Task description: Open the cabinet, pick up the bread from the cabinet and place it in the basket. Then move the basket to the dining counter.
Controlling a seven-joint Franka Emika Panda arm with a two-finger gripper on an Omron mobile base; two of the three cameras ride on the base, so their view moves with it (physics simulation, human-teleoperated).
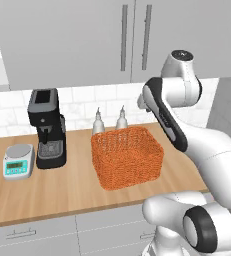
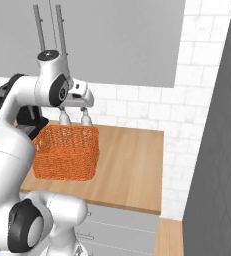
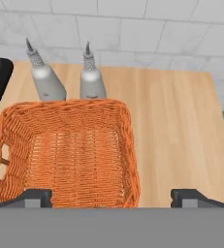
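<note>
The cabinet (image 1: 67, 40) hangs above the worktop with both pale-grey doors shut, its two steel bar handles (image 1: 135, 37) side by side; it also tops the right base view (image 2: 117, 40). The bread is hidden. The orange wicker basket (image 1: 127, 157) (image 2: 66, 152) stands on the worktop, and the hand view looks down into its bare inside (image 3: 65, 155). My gripper (image 2: 74, 106) (image 3: 112, 198) hovers above the basket's front right part, open, with nothing between its fingers.
Two grey bottles (image 1: 98, 121) (image 3: 91, 80) stand against the tiled wall right behind the basket. A black coffee machine (image 1: 47, 127) and a small scale (image 1: 18, 161) sit to the left. Grey drawers (image 1: 37, 232) run under the worktop (image 2: 132, 165). A tall grey panel (image 2: 217, 150) bounds the right.
</note>
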